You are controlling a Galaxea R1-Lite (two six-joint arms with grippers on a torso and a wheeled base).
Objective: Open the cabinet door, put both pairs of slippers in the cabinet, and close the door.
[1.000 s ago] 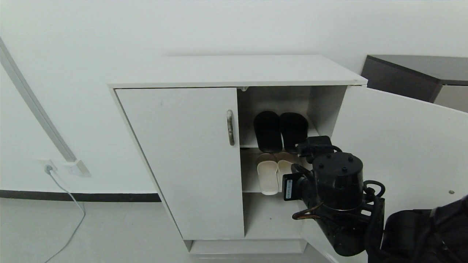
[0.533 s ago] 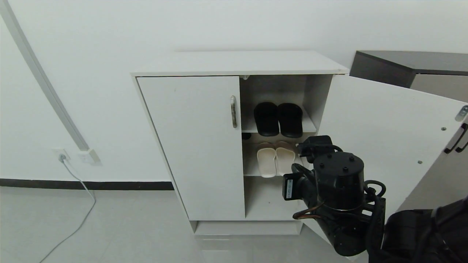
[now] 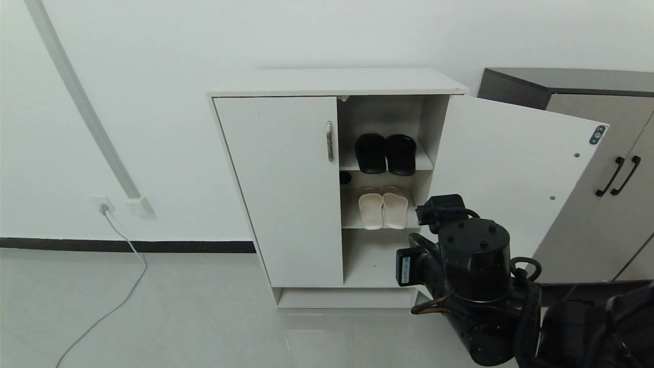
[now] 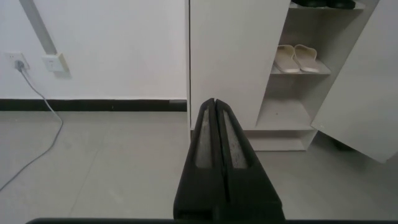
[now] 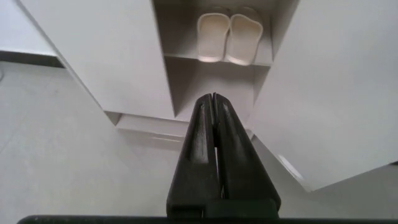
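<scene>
The right end effector (image 5: 213, 99) is hanging clenched and holding nothing, its fingers pressed flat together, low in front of the open half of the cabinet (image 3: 337, 82). The left end effector (image 4: 214, 102) is likewise clenched and holding nothing, hovering over the floor (image 4: 93, 168).

In the head view, the white slippers (image 3: 383, 209) are sitting on the middle shelf at about eleven o'clock from the right arm (image 3: 472, 266). The black slippers (image 3: 386, 153) are lying on the shelf above them. The right door (image 3: 511, 168) is standing wide open at about one o'clock, its free edge reaching across the grey cupboard (image 3: 603, 204). The left door (image 3: 281, 189) is sitting shut.

Both pairs are looking stowed, so closing the door seems to be what is remaining. The risks, as I am judging them:
- Clenched fingers could skid off the flat panel.
- A hard shove could make it slam and bounce back.
- The arm is sitting inside the door's swing and could get struck.
</scene>
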